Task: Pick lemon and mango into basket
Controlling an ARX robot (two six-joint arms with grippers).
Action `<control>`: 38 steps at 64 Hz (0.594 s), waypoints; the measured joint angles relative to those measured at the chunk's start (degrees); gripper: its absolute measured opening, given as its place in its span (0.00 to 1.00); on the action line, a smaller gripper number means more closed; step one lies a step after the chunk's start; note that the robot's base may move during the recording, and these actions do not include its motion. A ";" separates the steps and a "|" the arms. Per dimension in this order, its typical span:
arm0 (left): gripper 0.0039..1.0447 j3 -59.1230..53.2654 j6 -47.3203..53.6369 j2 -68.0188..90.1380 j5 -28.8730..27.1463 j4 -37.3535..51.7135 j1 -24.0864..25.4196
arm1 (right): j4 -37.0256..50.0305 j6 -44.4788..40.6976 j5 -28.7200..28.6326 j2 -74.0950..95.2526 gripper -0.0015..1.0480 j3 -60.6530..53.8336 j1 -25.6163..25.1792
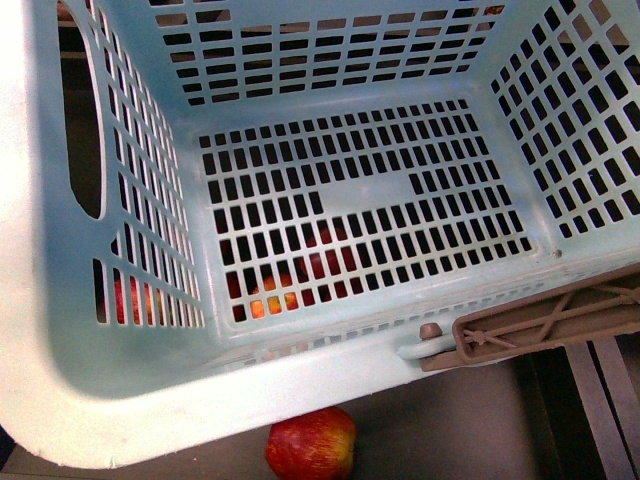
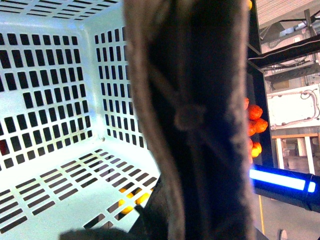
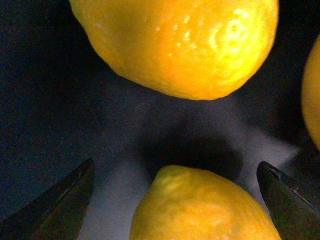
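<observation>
lemon (image 3: 200,212) inside wide right pincer (image 3: 175,170), two more yellow fruits (image 3: 180,45) nearby

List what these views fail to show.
Left gripper: hidden in the left wrist view behind the blurred brown handle.
Fruit under the basket: front view, glimpsed only through floor slots; kind unclear.
Lower lemon: right wrist view, cut off by the edge.
Red fruit: front view, cut by the bottom edge.

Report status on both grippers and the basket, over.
Right gripper open astride lemon. Left gripper unseen, brown handle fills its view. Basket empty. Nothing blocks the lemon.
</observation>
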 joint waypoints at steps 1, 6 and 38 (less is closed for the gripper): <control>0.04 0.00 0.00 0.00 0.00 0.00 0.00 | -0.11 -0.04 0.00 0.04 0.92 0.00 0.04; 0.04 0.00 -0.02 0.00 0.00 0.00 0.00 | -0.22 -0.35 0.28 0.09 0.92 -0.09 0.20; 0.04 0.00 0.00 0.00 0.00 0.00 0.00 | -0.33 -6.45 -1.40 -1.90 0.59 -5.03 0.20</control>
